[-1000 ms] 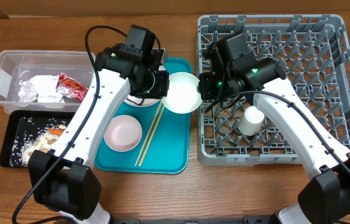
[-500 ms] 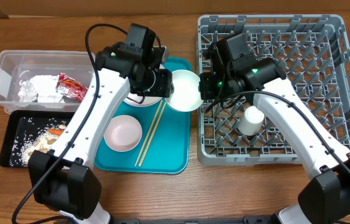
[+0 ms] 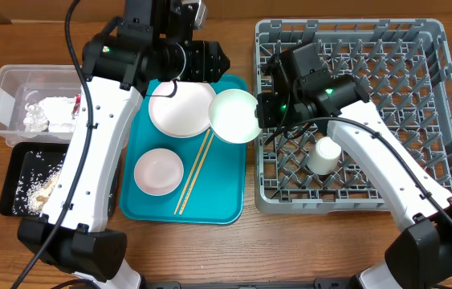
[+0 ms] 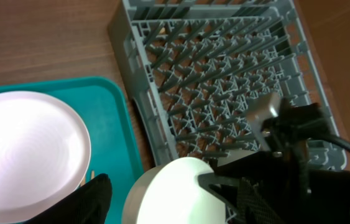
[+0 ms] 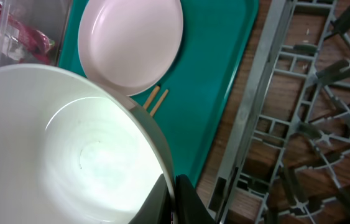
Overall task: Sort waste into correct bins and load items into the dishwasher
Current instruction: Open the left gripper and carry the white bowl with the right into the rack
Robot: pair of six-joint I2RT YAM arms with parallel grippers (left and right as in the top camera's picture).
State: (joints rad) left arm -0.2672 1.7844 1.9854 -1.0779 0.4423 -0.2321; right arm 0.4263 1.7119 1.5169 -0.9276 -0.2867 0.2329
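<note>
A wooden table (image 3: 209, 249) fills almost the whole overhead view — warm brown, with fine grain running left to right and a slight sheen. Along its far edge runs a paler tan strip (image 3: 49, 8), flat and matt — whether wall or board cannot be told. The light is even and comes from above; shadows on the wood are soft. The left wrist view shows the same brown wood, streaked darker.
</note>
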